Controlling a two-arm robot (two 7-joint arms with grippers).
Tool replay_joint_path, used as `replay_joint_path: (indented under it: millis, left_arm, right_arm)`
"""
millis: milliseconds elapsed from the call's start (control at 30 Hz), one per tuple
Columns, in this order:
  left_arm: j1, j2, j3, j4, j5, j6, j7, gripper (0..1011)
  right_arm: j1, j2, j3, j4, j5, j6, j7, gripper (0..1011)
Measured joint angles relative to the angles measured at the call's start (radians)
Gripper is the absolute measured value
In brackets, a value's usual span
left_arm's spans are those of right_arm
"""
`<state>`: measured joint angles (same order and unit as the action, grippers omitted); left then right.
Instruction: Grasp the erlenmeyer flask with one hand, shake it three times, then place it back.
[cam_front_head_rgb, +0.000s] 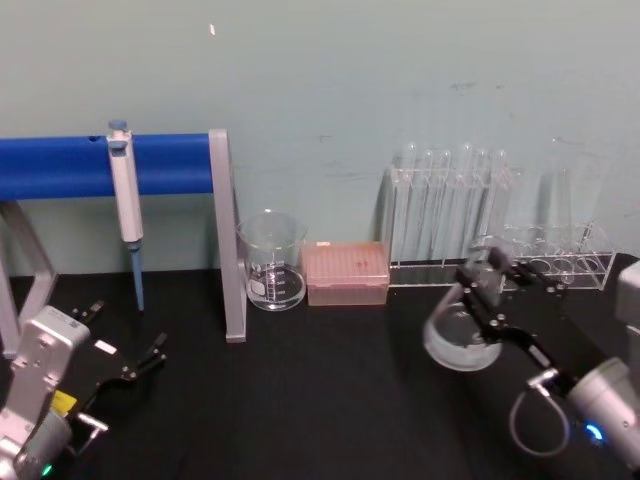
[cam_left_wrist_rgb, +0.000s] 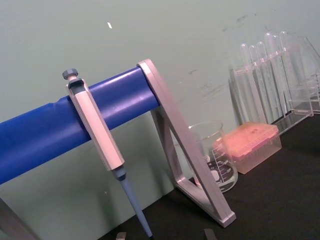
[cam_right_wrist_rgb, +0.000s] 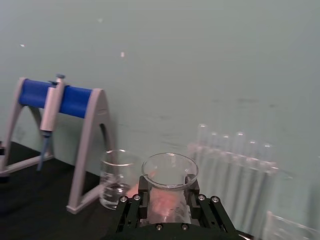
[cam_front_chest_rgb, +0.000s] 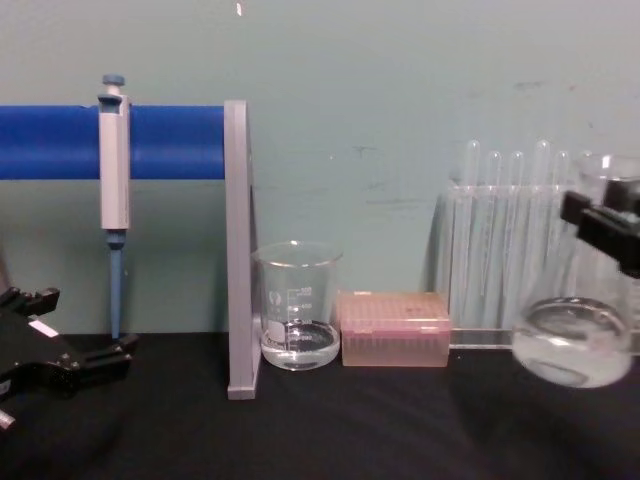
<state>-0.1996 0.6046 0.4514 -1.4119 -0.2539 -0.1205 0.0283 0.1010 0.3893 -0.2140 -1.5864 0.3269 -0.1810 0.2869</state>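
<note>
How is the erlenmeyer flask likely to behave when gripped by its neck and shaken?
Probably fragile and slippery: the erlenmeyer flask is smooth clear glass, held at its narrow neck by the right gripper. Likely bottom-heavy: what looks like liquid sits in its wide base, so it may swing and slosh.

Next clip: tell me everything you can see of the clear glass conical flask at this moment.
The clear glass erlenmeyer flask has a wide round base tapering to a narrow neck with a flared open rim. The right gripper is shut on the neck; nothing else seems to touch it. It hangs tilted, apparently off the black table, before the test tube rack on the right. Its base looks whitish; contents unclear. The left gripper sits parked at near left.
</note>
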Motion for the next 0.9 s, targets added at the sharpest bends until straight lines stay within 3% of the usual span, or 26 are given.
replay_joint_path:
  millis: [233,600,900]
  left_arm:
    - [0.000,0.000,0.000,0.000,0.000,0.000,0.000,1001]
    - [0.000,0.000,0.000,0.000,0.000,0.000,0.000,1001]
    - [0.000,0.000,0.000,0.000,0.000,0.000,0.000,1001]
  right_arm:
    - [0.058,-0.039,-0.049,0.049,-0.003,0.002,0.077,457]
    - [0.153,-0.095,-0.167,0.135,0.028,0.002,0.222,457]
    - [0.197,-0.119,-0.239,0.174,0.056,0.002,0.275,457]
